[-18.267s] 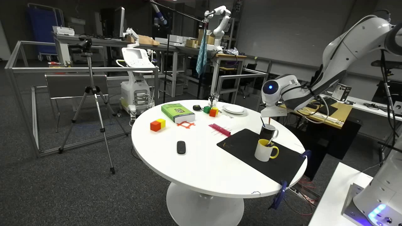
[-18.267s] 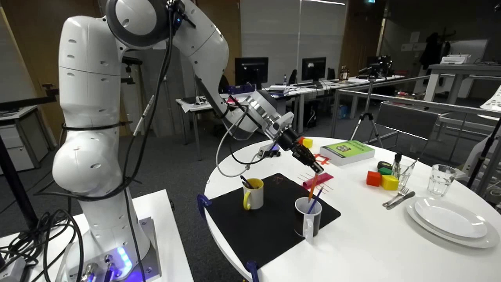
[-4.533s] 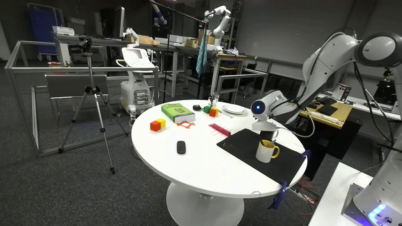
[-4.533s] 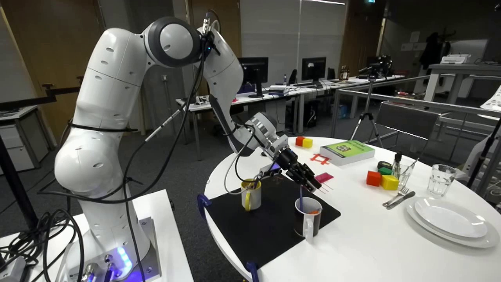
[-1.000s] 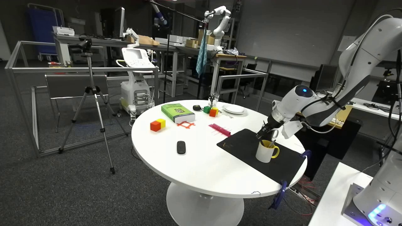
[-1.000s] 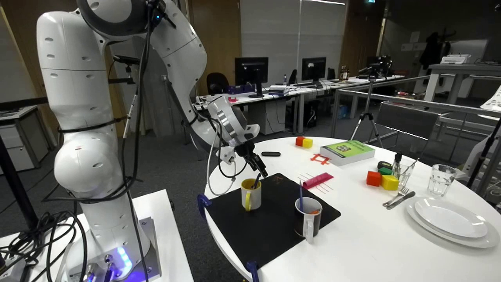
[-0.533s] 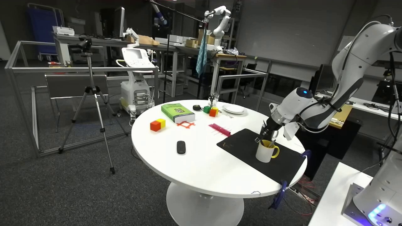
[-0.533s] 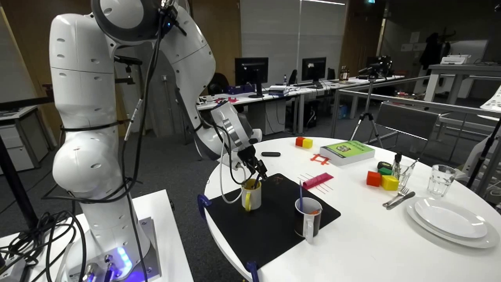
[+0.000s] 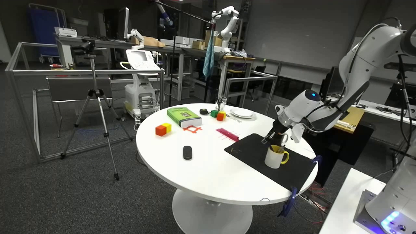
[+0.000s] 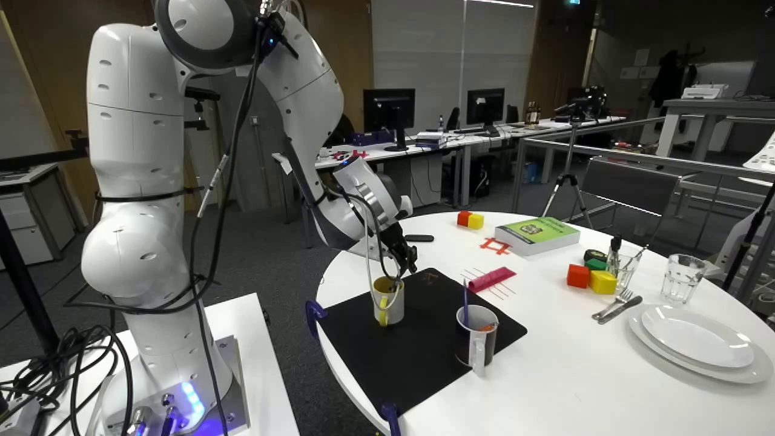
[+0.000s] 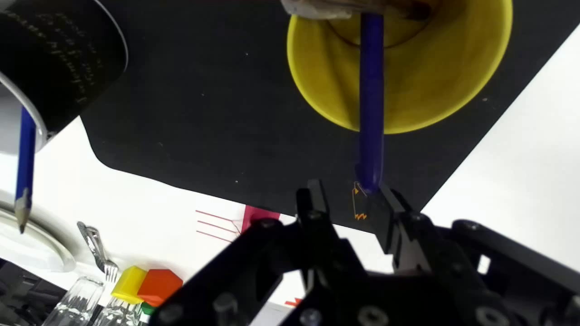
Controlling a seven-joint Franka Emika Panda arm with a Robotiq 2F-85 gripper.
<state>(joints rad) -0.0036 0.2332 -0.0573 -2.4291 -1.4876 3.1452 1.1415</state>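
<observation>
My gripper (image 11: 352,199) is open, with nothing between its fingers. It is above the white mug with yellow inside (image 9: 272,160), which is also in an exterior view (image 10: 393,309). A dark blue pen (image 11: 371,99) leans out of this mug, its free end close to the right fingertip; whether they touch cannot be told. A pale object (image 11: 317,8) also shows in the mug, cut off by the frame. The black mug with white inside (image 10: 475,345) stands apart on the black mat (image 10: 418,357), holding a blue pencil (image 11: 26,154) and something orange (image 10: 486,327) low inside.
A cable loop (image 10: 370,260) hangs from the wrist by the mug. Blue clamps (image 10: 390,418) grip the mat at the table edge. A pink strip (image 10: 491,278), green book (image 10: 536,235), coloured cubes (image 10: 577,275), glass (image 10: 681,278), cutlery (image 10: 616,307) and plates (image 10: 696,339) lie farther off.
The orange stick that stood tall at my gripper now sits low in the black mug. My gripper has moved over to the yellow-lined mug; in the last second it shifts only slightly.
</observation>
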